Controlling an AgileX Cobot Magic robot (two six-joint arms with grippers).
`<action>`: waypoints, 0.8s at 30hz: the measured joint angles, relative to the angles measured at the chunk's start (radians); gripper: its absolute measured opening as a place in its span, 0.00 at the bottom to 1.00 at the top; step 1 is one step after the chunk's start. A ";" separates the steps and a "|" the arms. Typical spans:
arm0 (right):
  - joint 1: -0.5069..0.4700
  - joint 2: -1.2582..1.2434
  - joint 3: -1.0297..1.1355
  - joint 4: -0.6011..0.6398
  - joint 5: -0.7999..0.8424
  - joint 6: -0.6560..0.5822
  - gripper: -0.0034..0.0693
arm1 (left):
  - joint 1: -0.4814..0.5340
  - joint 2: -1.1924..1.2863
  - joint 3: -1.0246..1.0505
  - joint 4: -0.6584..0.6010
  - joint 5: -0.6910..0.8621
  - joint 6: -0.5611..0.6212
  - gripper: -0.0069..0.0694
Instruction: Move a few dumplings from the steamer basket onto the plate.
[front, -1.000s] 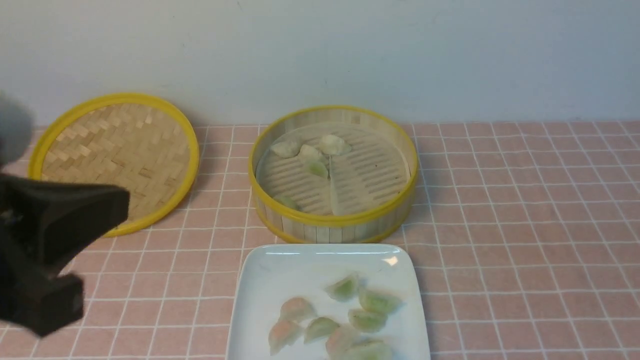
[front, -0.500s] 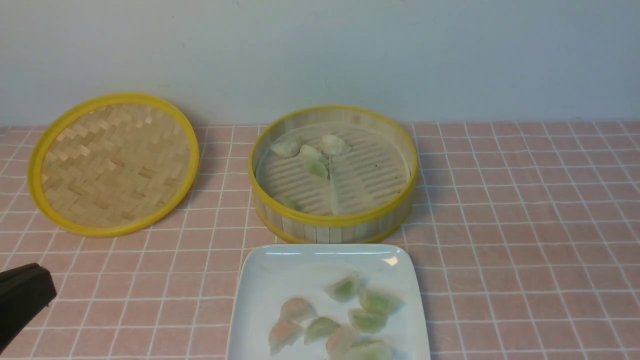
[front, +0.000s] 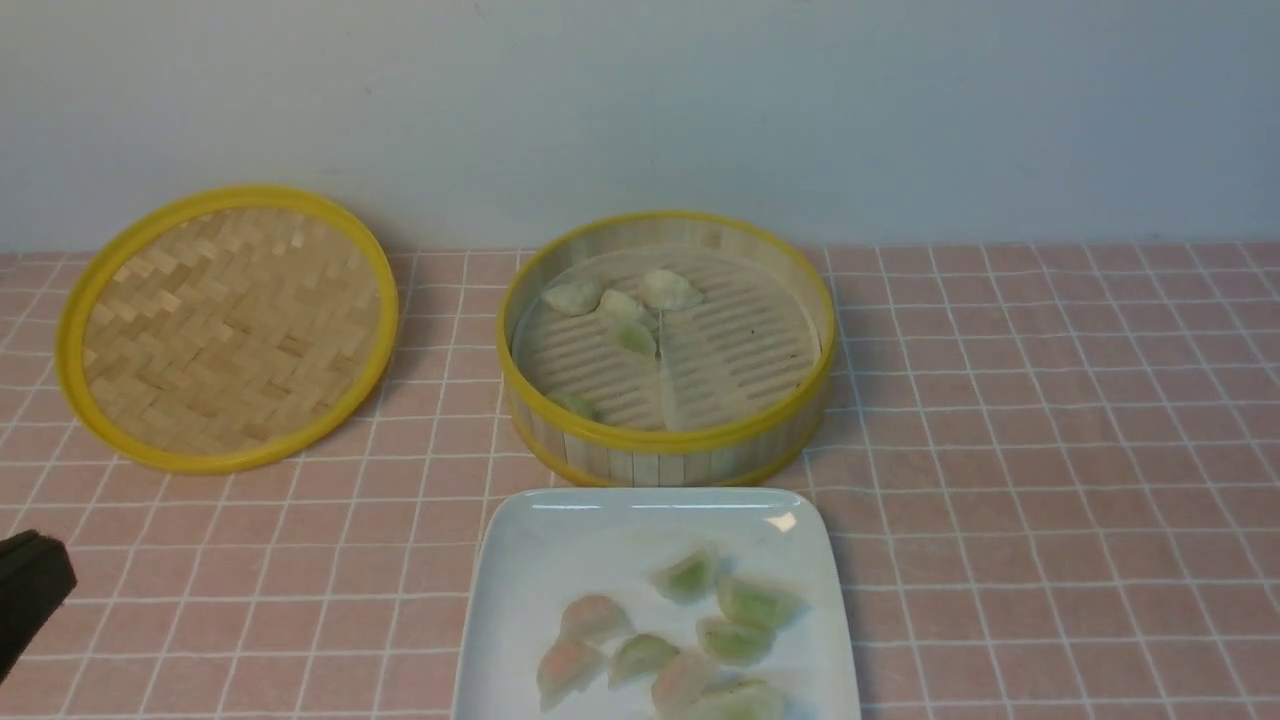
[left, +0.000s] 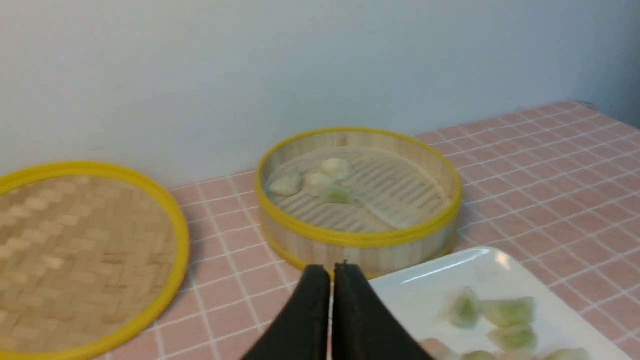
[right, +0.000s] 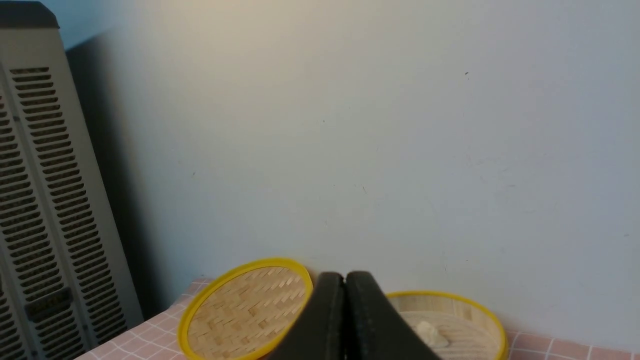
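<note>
The steamer basket (front: 662, 438) stands at the table's middle, with several pale dumplings (front: 620, 303) at its far left inside and one (front: 577, 405) by the near wall. The white plate (front: 530, 560) lies just in front of it and holds several green and pinkish dumplings (front: 690, 635). Only a black tip of my left gripper (front: 30, 590) shows at the front view's left edge. In the left wrist view it (left: 332, 267) is shut and empty, near the plate's (left: 425, 277) left corner and short of the basket (left: 357, 239). My right gripper (right: 345, 276) is shut and empty, held high.
The flat woven lid (front: 225, 325) lies left of the basket, near the wall; it also shows in the left wrist view (left: 75, 250). A grey louvred panel (right: 35, 200) stands beyond the table's left end. Pink tiled tabletop (front: 1050, 450) spreads to the right.
My left gripper has drawn back to the left and low, from in front of the lid to the front view's edge. Basket, plate and dumplings have not moved.
</note>
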 joint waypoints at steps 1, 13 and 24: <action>0.000 0.000 0.000 0.000 0.000 0.000 0.03 | 0.067 -0.033 0.051 0.000 -0.018 0.000 0.08; 0.000 0.000 0.000 0.000 -0.002 0.000 0.03 | 0.309 -0.198 0.429 0.007 -0.079 0.022 0.08; 0.000 0.000 0.000 0.000 -0.002 0.000 0.03 | 0.309 -0.198 0.430 0.007 -0.081 0.022 0.08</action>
